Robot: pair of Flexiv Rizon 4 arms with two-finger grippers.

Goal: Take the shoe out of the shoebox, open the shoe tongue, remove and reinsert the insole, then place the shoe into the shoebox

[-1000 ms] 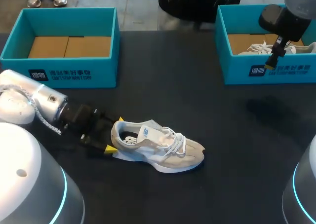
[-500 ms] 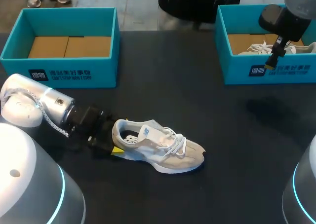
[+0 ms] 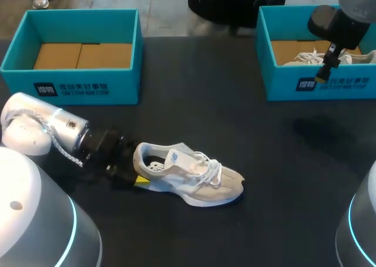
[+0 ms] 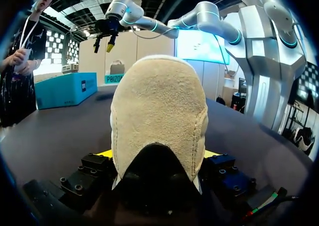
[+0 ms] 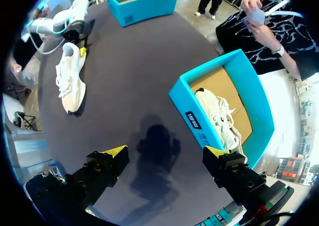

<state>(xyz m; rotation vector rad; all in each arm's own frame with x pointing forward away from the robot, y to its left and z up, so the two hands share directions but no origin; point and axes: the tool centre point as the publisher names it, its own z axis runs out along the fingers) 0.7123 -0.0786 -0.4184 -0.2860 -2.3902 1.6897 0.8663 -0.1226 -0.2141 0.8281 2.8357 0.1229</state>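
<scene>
The left fingers (image 3: pixel 141 180) have slid forward and now clamp the heel of the shoe (image 3: pixel 191 176) on the desk (image 3: pixel 247 132), likely steadying it for tongue and insole work. The right fingers (image 5: pixel 115 154) hang spread, holding nothing, above the right shoebox (image 3: pixel 329 84). There are two boxes, counting the left shoebox (image 3: pixel 88 89), and two shoes, the second shoe (image 3: pixel 308 58) lying in the right one.

Dark table (image 3: pixel 235 132) and spare box (image 3: pixel 329 86).
The teal spare box stood at the table's far right corner, a white sneaker (image 3: pixel 302 59) lying inside it.
</scene>
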